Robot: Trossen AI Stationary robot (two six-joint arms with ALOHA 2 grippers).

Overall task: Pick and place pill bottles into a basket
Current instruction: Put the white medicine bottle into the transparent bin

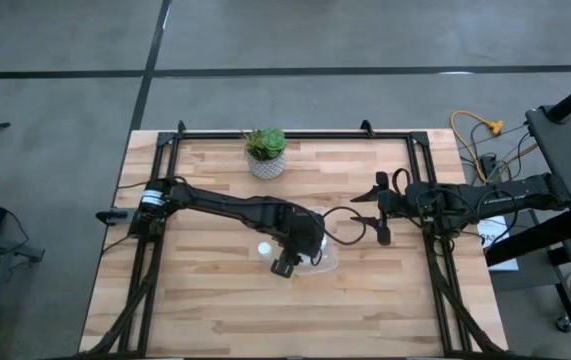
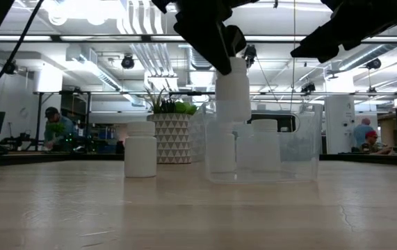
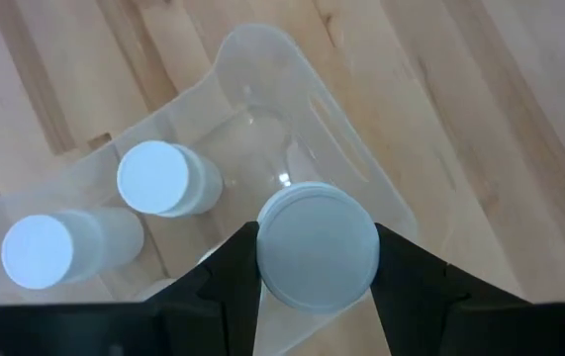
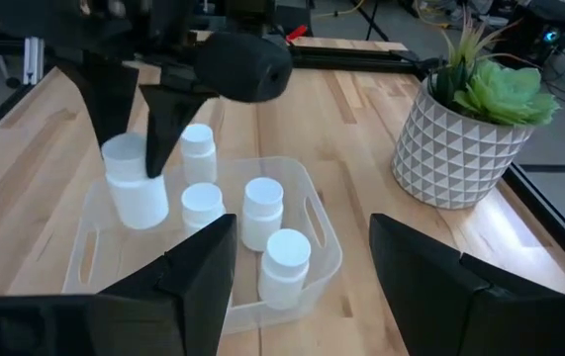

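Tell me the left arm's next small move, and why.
Probably lower, then open. The left gripper holds a bottle above the basket, over a free spot beside the bottles already inside. One bottle waits on the table.

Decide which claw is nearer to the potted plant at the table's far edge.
Roughly equal, the left slightly nearer. The left claw holds a pill bottle over the basket, in front of the plant; the right claw waits open, off to its side.

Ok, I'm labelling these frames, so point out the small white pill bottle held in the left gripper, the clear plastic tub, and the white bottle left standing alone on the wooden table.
Held white pill bottle [image 3: 318, 245]: left wrist view, on its cap.
Clear plastic tub [image 4: 324, 225]: right wrist view, on its end wall.
Lone white bottle [image 2: 140, 149]: low view, on its body.
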